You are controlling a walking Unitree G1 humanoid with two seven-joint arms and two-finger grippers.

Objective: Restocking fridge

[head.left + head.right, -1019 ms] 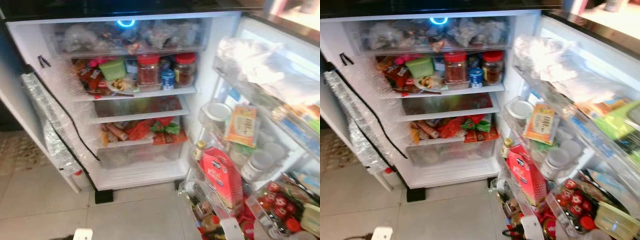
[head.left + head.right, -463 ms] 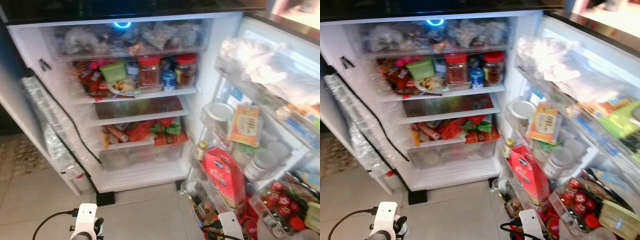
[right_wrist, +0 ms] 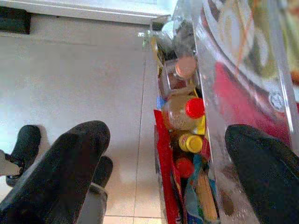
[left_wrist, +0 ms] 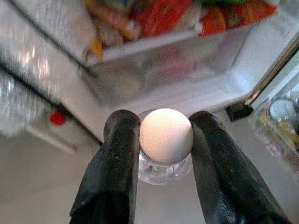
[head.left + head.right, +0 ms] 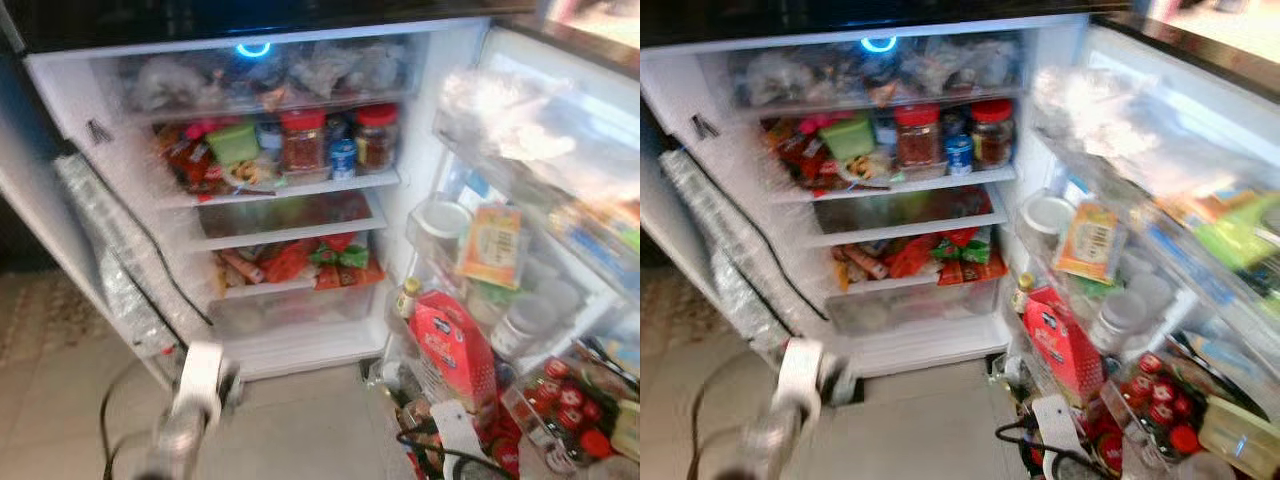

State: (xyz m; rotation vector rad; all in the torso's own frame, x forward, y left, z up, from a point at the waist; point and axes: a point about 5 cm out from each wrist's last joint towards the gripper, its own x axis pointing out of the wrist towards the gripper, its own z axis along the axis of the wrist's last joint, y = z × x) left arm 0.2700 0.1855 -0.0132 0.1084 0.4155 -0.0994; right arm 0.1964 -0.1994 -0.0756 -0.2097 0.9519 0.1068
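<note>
The fridge (image 5: pixel 420 120) stands open before me, its shelves full of jars (image 5: pixel 300 140) and packets (image 5: pixel 300 262). My left arm (image 5: pixel 190 410) is raised, blurred, at the lower left, in front of the bottom drawer (image 5: pixel 290 310). In the left wrist view my left gripper (image 4: pixel 164 120) is shut on a small clear bottle with a white cap (image 4: pixel 166 137), pointing at that drawer. My right gripper (image 3: pixel 168 140) is open wide, low beside the door's bottom rack (image 3: pixel 187 140) of sauce bottles, with nothing between its fingers.
The open door (image 5: pixel 520 250) on the right holds a red carton (image 5: pixel 450 345), tubs, a yellow packet (image 5: pixel 492 245) and several red-capped bottles (image 5: pixel 560 400). A foil-wrapped panel (image 5: pixel 110 260) leans at the left. One middle shelf (image 5: pixel 285 215) looks nearly bare. Tiled floor (image 5: pixel 300 430) lies below.
My left arm has risen from the bottom edge of the picture towards the fridge's lower drawer. The right arm has come slightly further into view. The camera shifted a little.
</note>
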